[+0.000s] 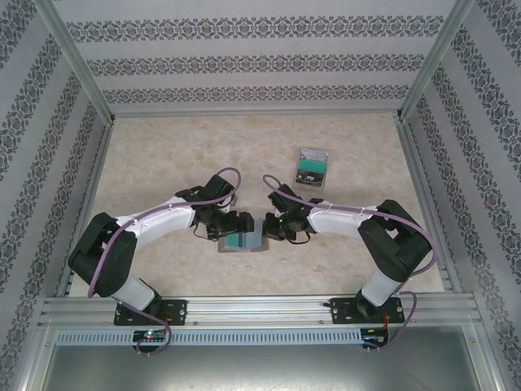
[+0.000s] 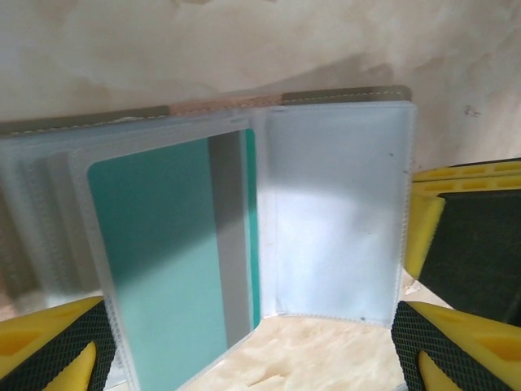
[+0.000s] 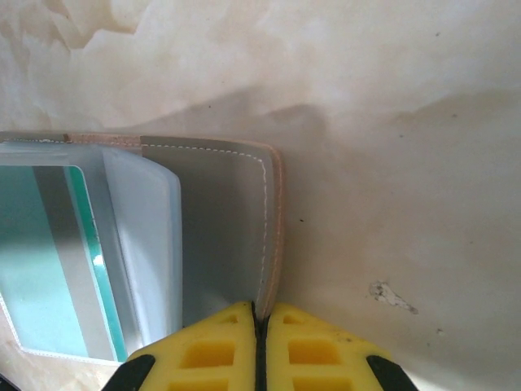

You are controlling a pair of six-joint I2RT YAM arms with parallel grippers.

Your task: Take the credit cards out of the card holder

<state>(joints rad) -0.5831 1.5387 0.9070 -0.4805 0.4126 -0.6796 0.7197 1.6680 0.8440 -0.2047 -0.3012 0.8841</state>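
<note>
Shows the right tool clamped tight on the stitched outer edge of the card holder, yellow pads pressed together with only the thin grey-brown cover between them. Shows the left tool spread wide, one side at each lower corner of the left wrist view, gripping nothing, straddling the near edge of the clear inner sleeves. Places the card holder flat and open on the desk, directly between the two tools, near the front edge and close to the arm bases. Reveals a teal credit card with a grey stripe, tucked inside a frosted sleeve on the left half; right-hand sleeve apparently empty, though hard to confirm through the plastic. Further back and to the right on the desk, well apart: a clear plastic case with green-and-black contents, likely part of this job. Judged as the early extraction step: holder pinned open, card not yet out. Next move likely calling for the left tool to lower onto an exposed end of the teal credit card, close on the card alone and not on the sleeve, then draw it out along the sleeve's opening, right tool anchoring the cover against sliding. Direction of that opening unclear from these views.
</note>
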